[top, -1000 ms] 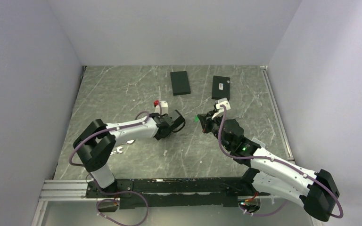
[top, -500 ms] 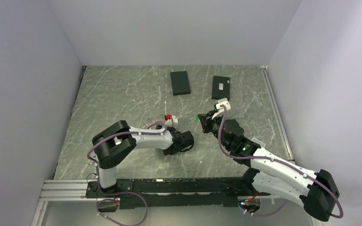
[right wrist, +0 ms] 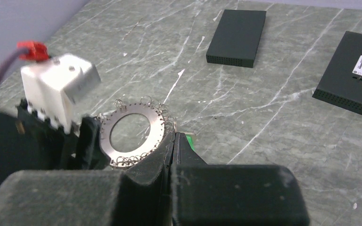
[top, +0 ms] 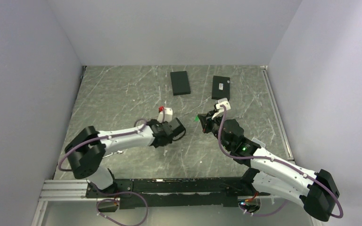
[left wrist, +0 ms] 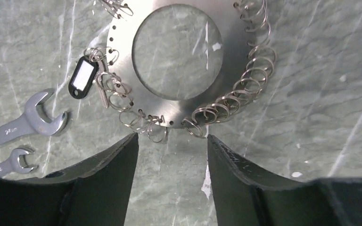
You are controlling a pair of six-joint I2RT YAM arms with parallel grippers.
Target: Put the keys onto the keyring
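The keyring (left wrist: 179, 109), a flat metal disc with an open centre and many split rings hooked round its rim, lies on the table just ahead of my left gripper (left wrist: 172, 139). That gripper is open and empty. A key with a black tag (left wrist: 82, 77) hangs on the disc's left rim. The right wrist view shows the keyring (right wrist: 158, 123) just left of my right gripper (right wrist: 174, 134). This gripper is shut, a thin wire loop pokes out at its tip, and a green tag (right wrist: 191, 141) sits against the right finger. From above, the left gripper (top: 174, 128) and right gripper (top: 206, 123) face each other.
Two spanners (left wrist: 26, 125) (left wrist: 9, 162) lie left of the left gripper. Two flat black boxes (top: 180, 82) (top: 221, 87) rest further back on the marble table. White walls close in the left, right and far sides.
The left gripper has gone from shut to open; its arm swung toward the near side, then partly back. The right arm has not moved.
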